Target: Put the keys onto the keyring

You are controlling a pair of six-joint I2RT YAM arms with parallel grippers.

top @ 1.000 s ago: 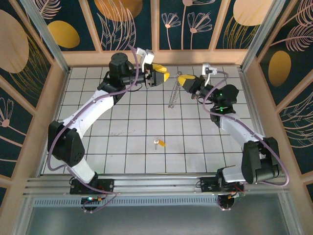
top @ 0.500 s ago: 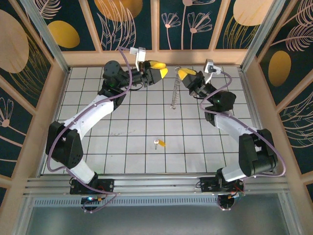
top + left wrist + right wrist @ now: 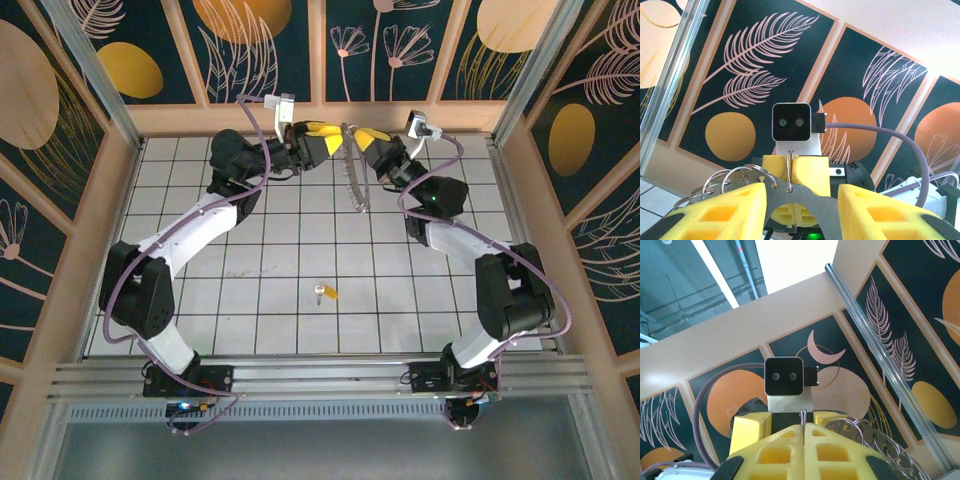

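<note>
One key (image 3: 325,292) on floor (image 3: 260,260), keyring (image 3: 351,186) held aloft

keyring (image 3: 789,172) — shiny metal | left gripper (image 3: 800,207) pads (image 3: 725,212) — matt foam, seemingly

Enclosed robot test cell in a laboratory.
Aluminium rails (image 3: 300,375), leaf-printed wall panels (image 3: 250,40) and a tiled floor (image 3: 250,290) bound it.
</note>
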